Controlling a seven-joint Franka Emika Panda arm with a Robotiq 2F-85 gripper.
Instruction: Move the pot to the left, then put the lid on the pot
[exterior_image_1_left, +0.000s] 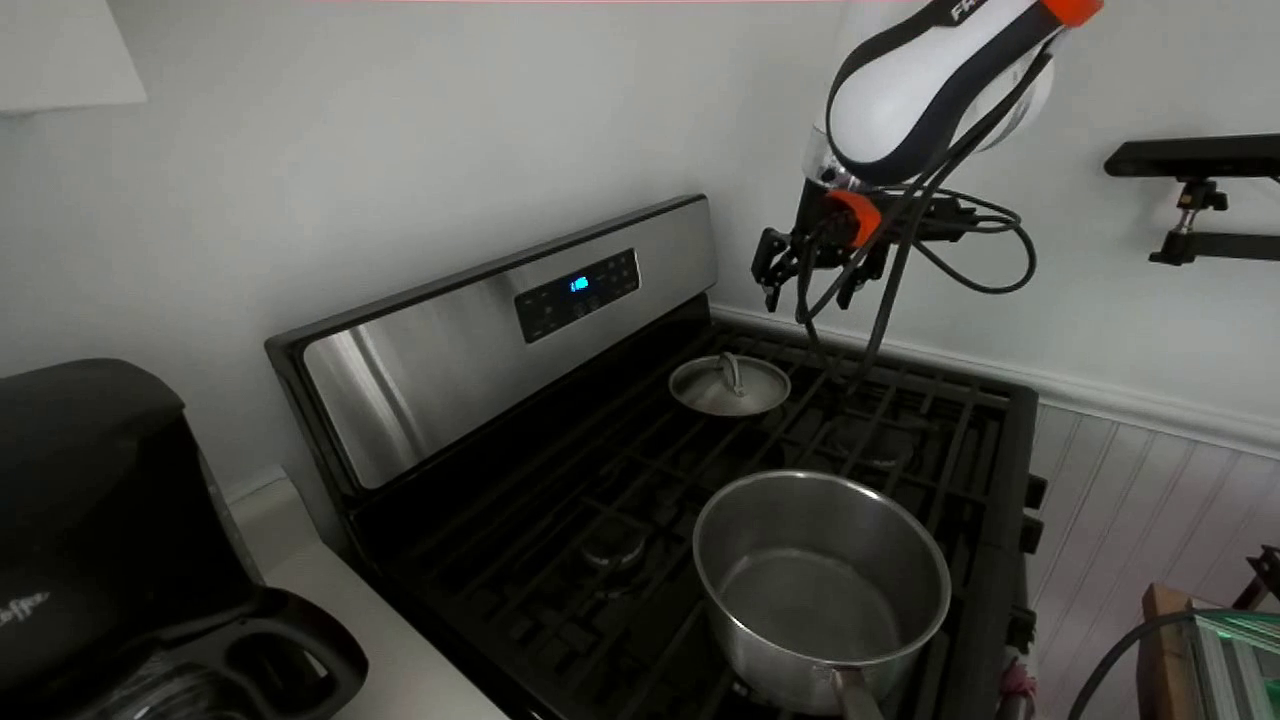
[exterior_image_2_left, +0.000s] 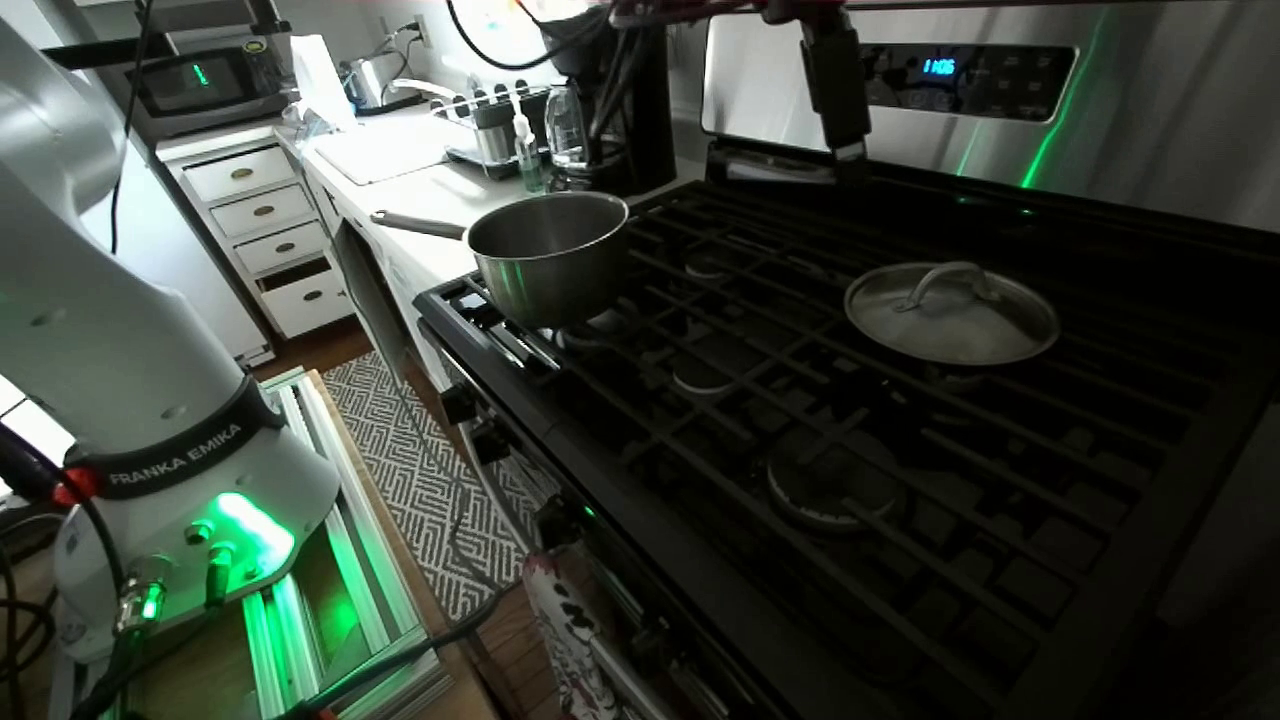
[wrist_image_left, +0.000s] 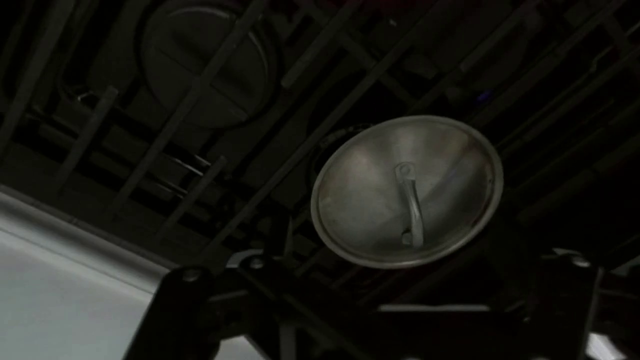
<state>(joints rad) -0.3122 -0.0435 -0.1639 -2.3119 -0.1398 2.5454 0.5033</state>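
We find the fingers (exterior_image_1_left: 768, 265) spread apart, hanging in the air above the stove (exterior_image_1_left: 450, 390). In the wrist view they stand at the bottom, one toward each side, and we see the lid (wrist_image_left: 360, 200) beyond them, between the two across the picture. It lies on the black grates (exterior_image_2_left: 690, 440), toward the back of the stove, with its arched handle (wrist_image_left: 416, 212) facing up.

The pot (exterior_image_1_left: 820, 590) stands upright on the grates at the front corner nearest the white bench (exterior_image_2_left: 430, 190), well apart from the lid in both exterior views. We look down into it in an exterior view, and its long handle (exterior_image_2_left: 420, 225) points outward on the bench side.

On the bench, just beside the stove, we see a coffee maker (exterior_image_1_left: 100, 470). Blue digits glow on the stove's display (exterior_image_2_left: 938, 66). The white arm (exterior_image_1_left: 925, 90) hangs down from the top of an exterior view, dark cables (exterior_image_1_left: 908, 228) looping near the fingers, and a patterned cloth (exterior_image_2_left: 580, 640) hangs at the stove's front.
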